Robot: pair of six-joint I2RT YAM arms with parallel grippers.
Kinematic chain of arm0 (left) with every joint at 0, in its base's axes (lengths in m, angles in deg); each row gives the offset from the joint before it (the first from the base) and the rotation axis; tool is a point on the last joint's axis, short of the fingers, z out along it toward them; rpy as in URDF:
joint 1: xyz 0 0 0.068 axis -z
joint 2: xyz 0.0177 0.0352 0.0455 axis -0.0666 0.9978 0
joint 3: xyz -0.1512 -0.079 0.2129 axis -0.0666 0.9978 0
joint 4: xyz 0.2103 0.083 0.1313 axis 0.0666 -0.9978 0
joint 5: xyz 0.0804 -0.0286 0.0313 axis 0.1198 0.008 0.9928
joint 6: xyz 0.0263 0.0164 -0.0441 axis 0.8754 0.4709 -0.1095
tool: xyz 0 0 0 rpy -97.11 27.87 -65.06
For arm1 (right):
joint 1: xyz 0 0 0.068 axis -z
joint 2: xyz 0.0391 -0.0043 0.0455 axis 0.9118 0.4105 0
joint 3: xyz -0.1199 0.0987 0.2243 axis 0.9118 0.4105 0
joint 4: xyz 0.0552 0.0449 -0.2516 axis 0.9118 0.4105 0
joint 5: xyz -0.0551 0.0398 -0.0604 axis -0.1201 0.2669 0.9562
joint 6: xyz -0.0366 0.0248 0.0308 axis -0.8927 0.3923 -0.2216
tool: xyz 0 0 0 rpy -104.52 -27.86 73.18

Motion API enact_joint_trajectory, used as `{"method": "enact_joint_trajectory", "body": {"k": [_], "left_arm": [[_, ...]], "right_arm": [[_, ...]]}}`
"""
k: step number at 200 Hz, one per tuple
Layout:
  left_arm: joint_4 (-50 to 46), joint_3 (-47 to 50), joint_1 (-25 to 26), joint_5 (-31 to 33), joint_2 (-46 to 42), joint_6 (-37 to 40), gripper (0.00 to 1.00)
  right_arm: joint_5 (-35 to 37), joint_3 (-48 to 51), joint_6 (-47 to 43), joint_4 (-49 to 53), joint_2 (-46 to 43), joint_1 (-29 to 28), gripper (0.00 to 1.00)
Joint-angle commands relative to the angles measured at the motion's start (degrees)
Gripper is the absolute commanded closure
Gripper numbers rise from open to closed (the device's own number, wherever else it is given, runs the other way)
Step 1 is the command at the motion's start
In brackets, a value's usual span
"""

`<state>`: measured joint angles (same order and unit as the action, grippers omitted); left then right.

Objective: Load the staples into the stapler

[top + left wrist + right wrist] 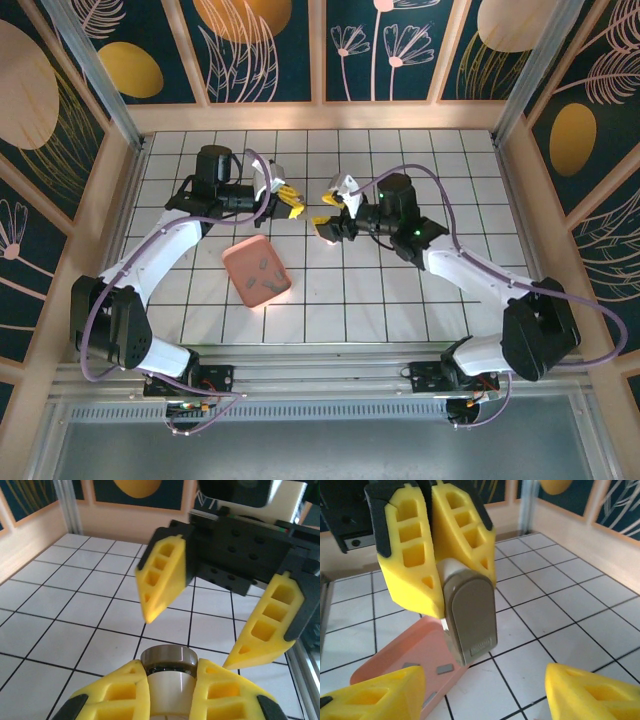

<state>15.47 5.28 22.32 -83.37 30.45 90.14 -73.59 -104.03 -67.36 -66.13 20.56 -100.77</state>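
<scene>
I've got the stapler (470, 625) pinched in the left gripper (170, 662), right gripper (187, 641) spread empty, staples (445, 668) not loaded yet, lying in the tray (405, 645).

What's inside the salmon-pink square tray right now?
Small grey metal staples lie loose on the tray floor; the taupe-and-white mini stapler covers part from the right wrist.

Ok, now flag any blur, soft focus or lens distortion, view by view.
Top external: even light, sharp, frame posts splay outward. Left wrist: one finger of the right gripper is blurred; the stapler is sharp. Right wrist: stapler and left gripper crisp, the near fingers slightly soft.
</scene>
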Motion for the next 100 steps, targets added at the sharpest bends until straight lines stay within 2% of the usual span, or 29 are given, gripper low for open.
{"method": "enact_joint_trajectory", "body": {"k": [1, 47, 100], "left_arm": [[-2.5, -1.0, -0.1, -5.3, -1.4, 6.9, 1.0], [-3.3, -1.0, 0.0, -7.8, -1.0, 9.0, 1.0], [-3.1, -1.6, 0.0, -9.4, -0.7, 9.2, 1.0]], "right_arm": [[-5.7, -3.9, -4.9, 3.8, 2.2, 0.3, 0.36], [-11.5, -7.9, -7.3, 6.2, 5.8, 0.5, 0.37], [-17.8, -9.9, -8.5, 7.8, 8.1, 1.2, 0.47]]}}
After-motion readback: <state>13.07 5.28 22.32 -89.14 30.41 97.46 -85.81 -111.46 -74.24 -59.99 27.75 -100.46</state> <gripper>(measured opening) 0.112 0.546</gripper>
